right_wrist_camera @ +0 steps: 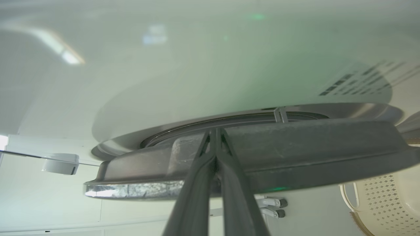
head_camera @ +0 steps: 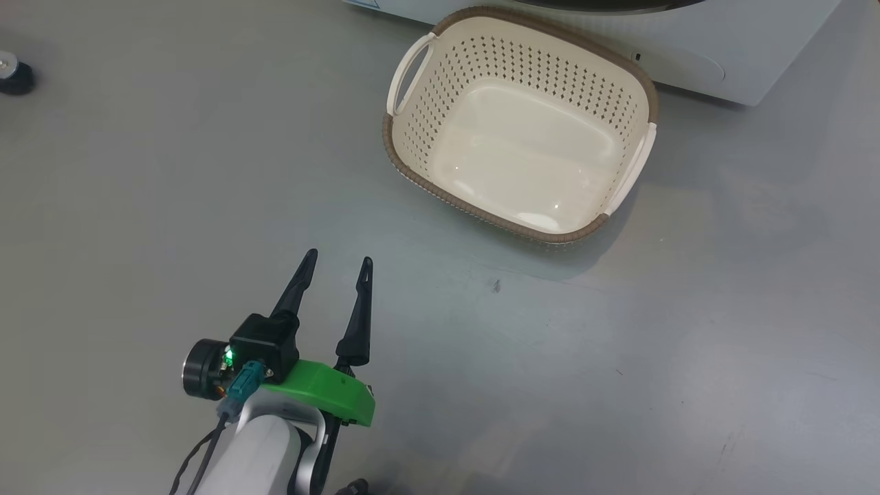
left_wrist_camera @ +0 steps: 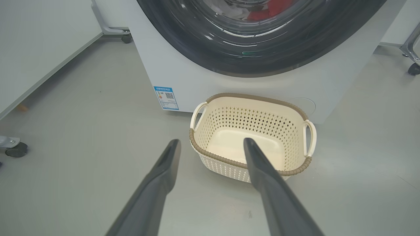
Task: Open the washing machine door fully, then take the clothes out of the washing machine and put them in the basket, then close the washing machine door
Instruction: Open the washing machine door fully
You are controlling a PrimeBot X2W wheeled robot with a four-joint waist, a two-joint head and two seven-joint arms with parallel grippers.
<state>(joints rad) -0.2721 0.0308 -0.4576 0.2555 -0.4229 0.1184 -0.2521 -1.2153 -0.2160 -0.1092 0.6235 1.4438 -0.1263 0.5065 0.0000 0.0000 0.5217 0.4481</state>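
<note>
Spreading across the room, a smooth grey floor (head_camera: 137, 206) with a soft sheen and a small dark scuff (head_camera: 495, 285) carries the basket (head_camera: 481, 69), which stands upright and empty just in front of the washing machine (left_wrist_camera: 183, 82). A blue label (left_wrist_camera: 166, 97) sits low on the machine's white front. The washing machine door (left_wrist_camera: 262, 55) fills the front above the basket, and red clothes (left_wrist_camera: 269, 9) show through its glass. A pale panel (left_wrist_camera: 32, 49) runs along one side of the room, and black casters (left_wrist_camera: 14, 149) rest on the floor. The left gripper (head_camera: 340, 260) hovers over bare floor near the basket, its fingers spread wide and holding nothing. The right gripper (right_wrist_camera: 215, 131) has its fingers pressed together, tips at the door's dark rim, gripping nothing visible; whether they touch it I cannot tell.
</note>
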